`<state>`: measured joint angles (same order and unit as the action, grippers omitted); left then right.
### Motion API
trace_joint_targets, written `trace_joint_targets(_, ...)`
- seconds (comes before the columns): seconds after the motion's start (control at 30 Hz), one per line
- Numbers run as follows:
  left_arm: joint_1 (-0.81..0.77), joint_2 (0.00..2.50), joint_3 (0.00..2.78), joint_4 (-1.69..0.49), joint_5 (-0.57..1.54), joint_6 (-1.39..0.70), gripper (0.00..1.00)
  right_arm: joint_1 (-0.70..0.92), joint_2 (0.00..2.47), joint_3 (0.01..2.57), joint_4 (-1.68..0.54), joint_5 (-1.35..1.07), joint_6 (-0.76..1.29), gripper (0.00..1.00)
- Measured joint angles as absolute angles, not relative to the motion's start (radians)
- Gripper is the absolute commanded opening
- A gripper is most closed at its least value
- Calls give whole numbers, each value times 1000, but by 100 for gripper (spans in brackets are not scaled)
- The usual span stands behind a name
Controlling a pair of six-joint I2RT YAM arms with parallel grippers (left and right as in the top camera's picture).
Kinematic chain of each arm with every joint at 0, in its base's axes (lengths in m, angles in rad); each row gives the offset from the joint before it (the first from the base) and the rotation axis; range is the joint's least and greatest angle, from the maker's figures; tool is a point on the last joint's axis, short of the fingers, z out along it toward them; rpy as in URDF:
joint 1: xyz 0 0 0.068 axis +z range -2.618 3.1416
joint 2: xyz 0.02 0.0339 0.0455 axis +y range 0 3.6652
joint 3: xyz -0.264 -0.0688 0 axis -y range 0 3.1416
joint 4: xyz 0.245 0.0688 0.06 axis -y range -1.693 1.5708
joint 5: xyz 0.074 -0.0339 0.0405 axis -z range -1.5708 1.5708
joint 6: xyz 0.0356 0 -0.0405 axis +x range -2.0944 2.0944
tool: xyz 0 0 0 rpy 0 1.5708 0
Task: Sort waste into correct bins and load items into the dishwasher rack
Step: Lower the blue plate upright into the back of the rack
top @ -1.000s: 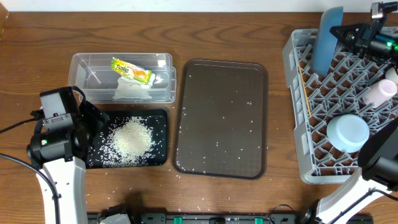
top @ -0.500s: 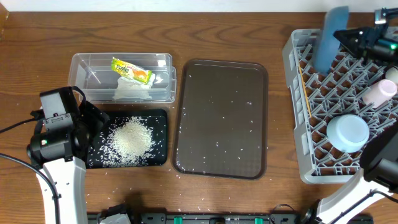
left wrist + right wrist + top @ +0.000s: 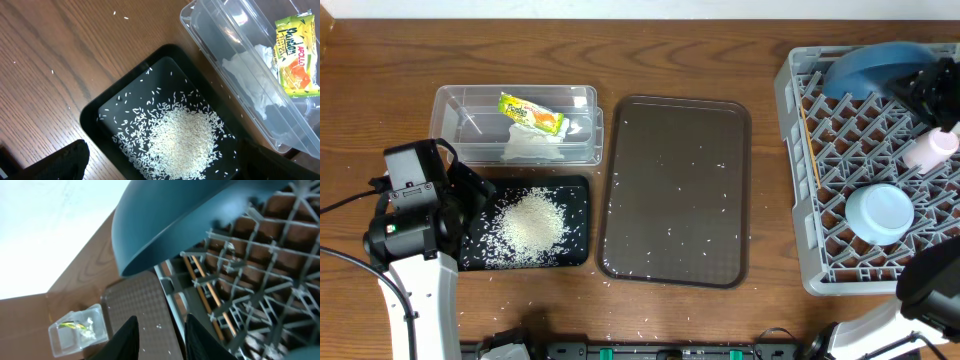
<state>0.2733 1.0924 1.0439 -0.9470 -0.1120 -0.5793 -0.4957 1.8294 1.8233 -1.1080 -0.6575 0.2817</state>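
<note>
The blue plate (image 3: 876, 68) lies tilted at the far end of the grey dishwasher rack (image 3: 800, 200); it fills the top of the right wrist view (image 3: 190, 215). My right gripper (image 3: 923, 88) is just right of it, open and empty (image 3: 157, 340). Chopsticks (image 3: 809, 150) lie along the rack's left side. A pinkish cup (image 3: 932, 150) and an upturned white bowl (image 3: 879, 212) sit in the rack. The clear tub (image 3: 450, 110) holds the wrapper (image 3: 531, 114) and tissue (image 3: 533, 147). The black tub (image 3: 575, 190) holds rice (image 3: 530, 225). My left gripper (image 3: 165, 170) is open above it.
The flat brown tray (image 3: 675, 190) lies between the tubs and the rack, with scattered rice grains on it. A few grains lie on the wooden table near its front edge. The rack reaches the right edge of the view.
The blue plate stood upright in my right gripper; now it has tipped over and leans in the rack. My right gripper has let go and drawn back to the right. The left arm has not moved.
</note>
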Motion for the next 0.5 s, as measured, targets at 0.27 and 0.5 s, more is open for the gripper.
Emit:
trace_joint_targets(0.27,273,1092,1044,-947,-112,-579,96,-496,1723,1823,-1193,-595,282,33)
trace_joint_targets(0.5,273,1092,1044,-947,-112,-579,96,-496,1588,1823,-1180,-577,285,63)
